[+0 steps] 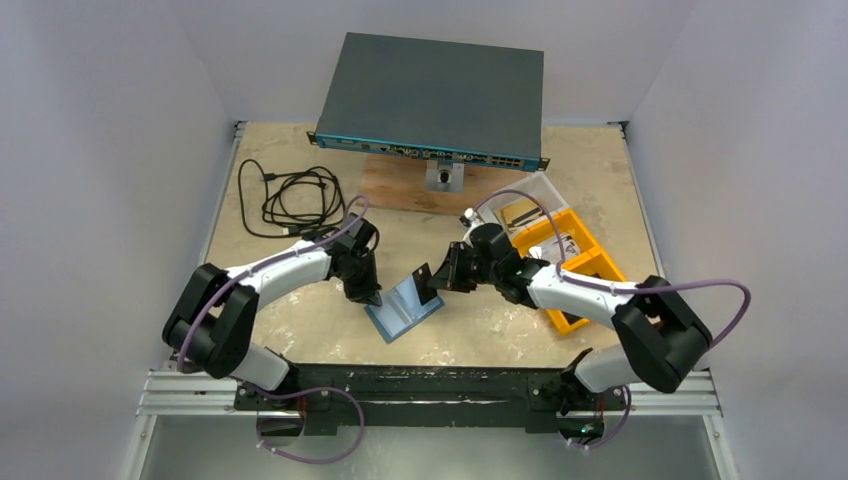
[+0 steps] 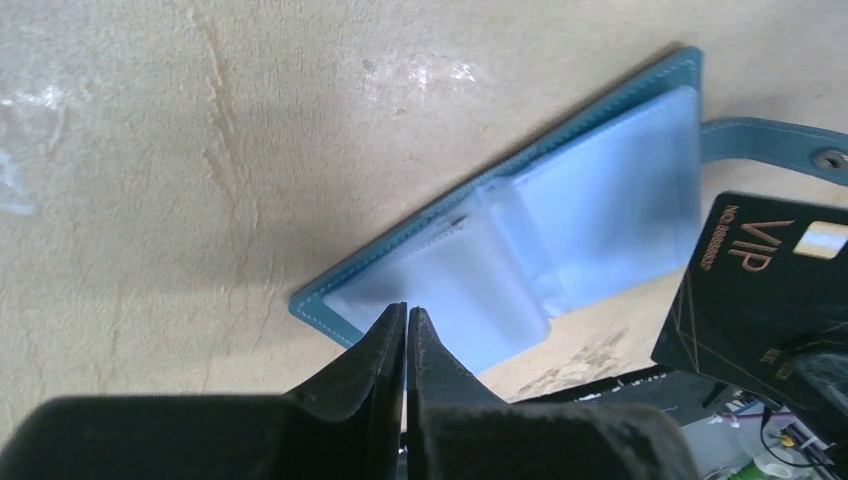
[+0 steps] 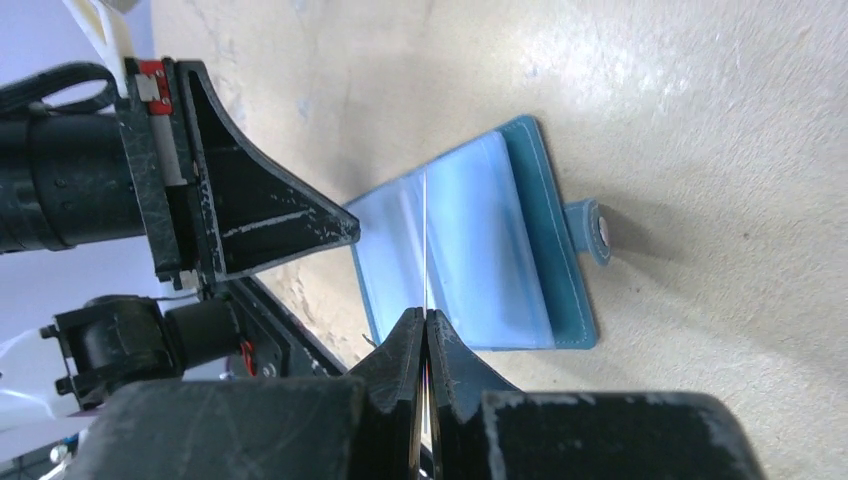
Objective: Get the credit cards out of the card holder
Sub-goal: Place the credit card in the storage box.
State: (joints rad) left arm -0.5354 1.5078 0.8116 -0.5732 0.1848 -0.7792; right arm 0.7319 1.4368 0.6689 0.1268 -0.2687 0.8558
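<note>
The teal-blue card holder [image 1: 408,308] lies open on the table, its clear inner pockets [image 2: 560,240] facing up and its snap tab [image 3: 590,232] sticking out to one side. My left gripper [image 2: 406,310] is shut, with its tips just over the holder's left corner [image 1: 372,298]. A black credit card [image 2: 765,285] with gold "VIP" lettering hangs just off the holder's right edge, and my right gripper [image 1: 432,285] is shut on it. In the right wrist view this card [image 3: 426,240] shows edge-on as a thin pale line between the shut fingers. No other cards show in the pockets.
A dark network switch [image 1: 430,95] sits raised at the back over a wooden board [image 1: 395,188]. A coiled black cable [image 1: 290,200] lies at the back left. An orange bin [image 1: 580,262] and a clear tub [image 1: 525,212] stand at the right, behind my right arm.
</note>
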